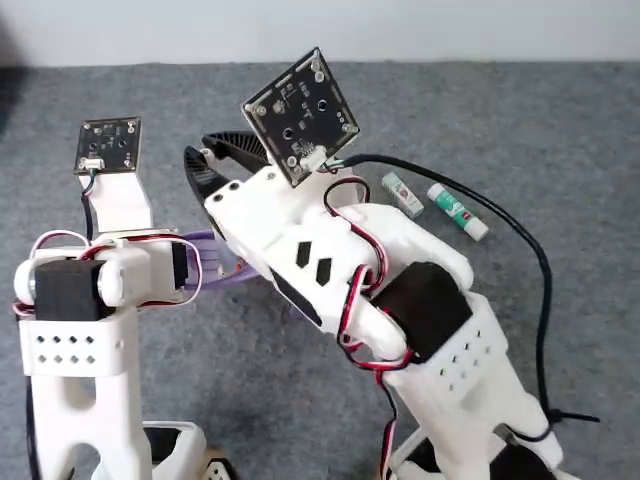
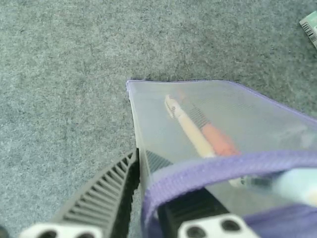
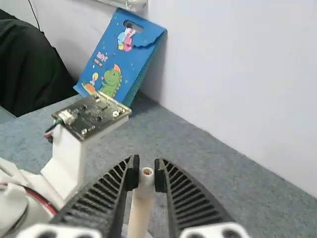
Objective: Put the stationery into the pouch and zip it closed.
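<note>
A translucent pouch point(image 2: 237, 119) with a purple zip band point(image 2: 208, 171) holds a cream pen point(image 2: 190, 131) and an orange pen point(image 2: 218, 141). My left gripper point(image 2: 142, 157) is shut on the pouch's edge by its corner. In the high view a strip of the pouch point(image 1: 215, 262) shows between the two arms. My right gripper point(image 3: 146, 171) is shut on a white pen point(image 3: 143, 193), held upright and raised off the table. From above, the right gripper point(image 1: 215, 160) hangs just behind the pouch. A small green-and-white box point(image 1: 403, 193) and a glue stick point(image 1: 458, 212) lie on the grey mat to the right.
A black cable point(image 1: 520, 240) runs along the right arm past the glue stick. A blue gift bag point(image 3: 121, 59) leans on the back wall. The left arm's camera board point(image 3: 91, 116) stands close to the right gripper. The box's corner point(image 2: 309, 27) shows beyond the pouch.
</note>
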You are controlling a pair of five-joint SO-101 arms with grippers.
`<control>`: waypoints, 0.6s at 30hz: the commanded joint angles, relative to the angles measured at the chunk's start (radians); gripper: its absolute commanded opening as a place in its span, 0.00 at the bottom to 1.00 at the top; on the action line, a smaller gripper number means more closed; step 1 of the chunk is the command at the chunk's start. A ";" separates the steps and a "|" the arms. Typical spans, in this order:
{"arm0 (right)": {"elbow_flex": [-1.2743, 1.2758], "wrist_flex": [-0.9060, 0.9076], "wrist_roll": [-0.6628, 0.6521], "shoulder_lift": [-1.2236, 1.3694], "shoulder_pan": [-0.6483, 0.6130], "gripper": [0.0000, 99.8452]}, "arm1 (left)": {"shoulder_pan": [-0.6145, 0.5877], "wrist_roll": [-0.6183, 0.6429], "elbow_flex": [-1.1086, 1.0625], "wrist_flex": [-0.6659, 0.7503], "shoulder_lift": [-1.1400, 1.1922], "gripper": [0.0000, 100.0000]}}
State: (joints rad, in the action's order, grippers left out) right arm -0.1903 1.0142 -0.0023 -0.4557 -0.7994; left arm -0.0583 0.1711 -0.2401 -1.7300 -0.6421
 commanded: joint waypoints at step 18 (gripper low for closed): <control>0.236 0.090 0.130 -0.234 -0.039 0.01 | -0.008 0.011 0.045 0.000 -0.021 0.01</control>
State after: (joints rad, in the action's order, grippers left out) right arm -0.0107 1.0725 0.1204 -0.6030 -0.8378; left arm -0.0583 0.1711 -0.2401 -1.7300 -0.6421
